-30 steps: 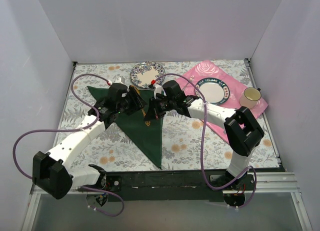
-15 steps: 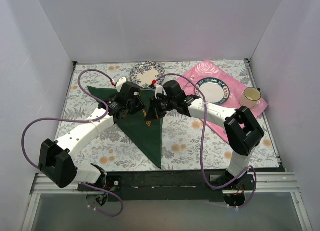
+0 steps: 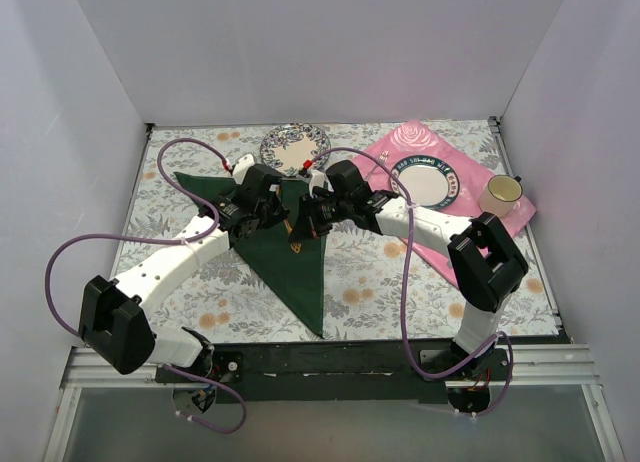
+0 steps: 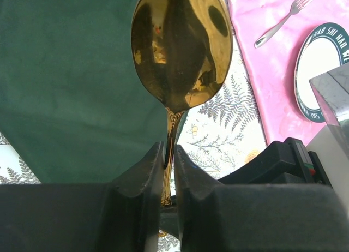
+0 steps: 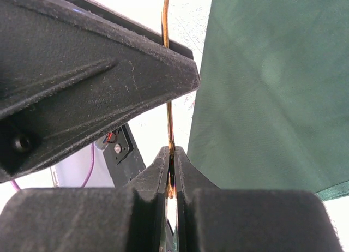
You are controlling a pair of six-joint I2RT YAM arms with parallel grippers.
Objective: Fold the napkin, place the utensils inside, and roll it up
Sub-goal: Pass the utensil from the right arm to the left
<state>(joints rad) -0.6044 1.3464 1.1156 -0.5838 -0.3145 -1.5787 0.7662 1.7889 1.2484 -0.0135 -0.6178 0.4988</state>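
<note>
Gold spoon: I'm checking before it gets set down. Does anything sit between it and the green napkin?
Nothing visible does. The gold spoon, pinched at its neck by the left gripper, hangs over bare napkin near its edge; the right gripper also pinches a thin gold handle.

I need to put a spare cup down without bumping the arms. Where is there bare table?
Bare floral tablecloth lies between the near tip of the green napkin and the pink placemat; another patch is the far-left corner beside the patterned plate. Crowded: over the napkin's far half, where the left gripper and right gripper both pinch the gold spoon.
</note>
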